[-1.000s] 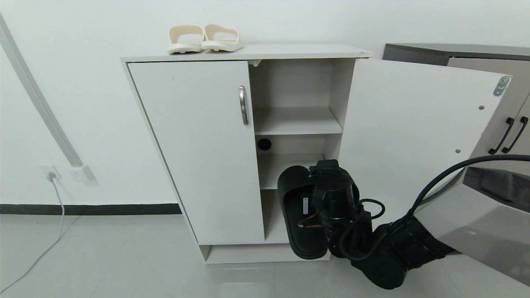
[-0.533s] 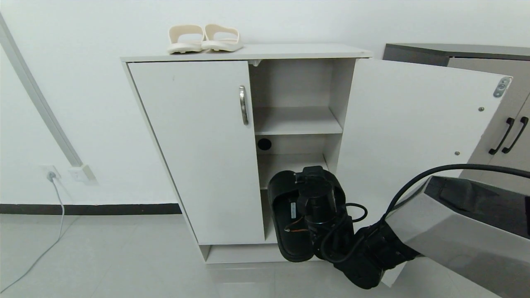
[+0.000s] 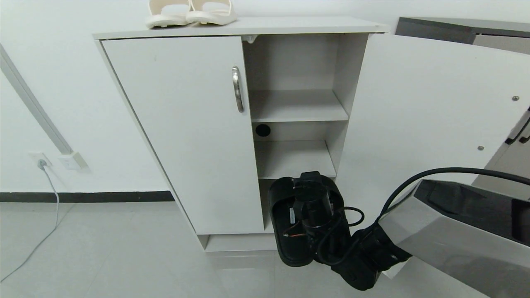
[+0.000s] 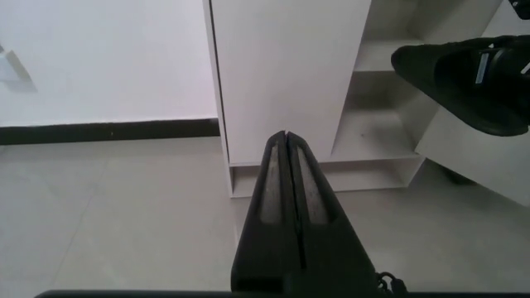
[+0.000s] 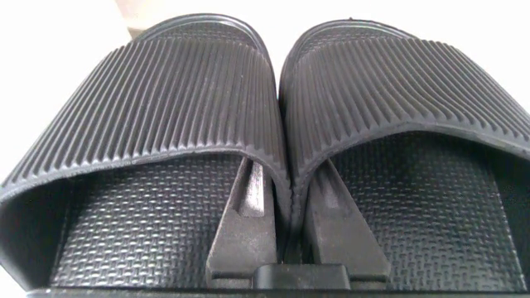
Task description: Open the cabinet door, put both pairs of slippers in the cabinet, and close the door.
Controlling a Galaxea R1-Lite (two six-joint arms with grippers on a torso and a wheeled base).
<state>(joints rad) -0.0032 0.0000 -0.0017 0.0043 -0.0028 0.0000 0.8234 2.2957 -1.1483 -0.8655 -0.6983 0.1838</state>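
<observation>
I keep the right gripper (image 5: 286, 222) clamped on the black slippers (image 3: 290, 225), with its fingers (image 5: 248, 215) pinching both inner strap edges so the pair moves as one unit. The pair is held roughly level at the mouth of the bottom compartment (image 4: 373, 149), beside the open door (image 3: 422, 103). The left gripper (image 4: 286, 145) is closed on nothing, above the floor. The cream slippers (image 3: 190, 12) sit on top of the cabinet (image 3: 174, 124).

Cream slippers (image 3: 190, 10) cut by top edge; black slippers (image 3: 285, 231) partly hidden behind right end effector (image 3: 310, 184).
</observation>
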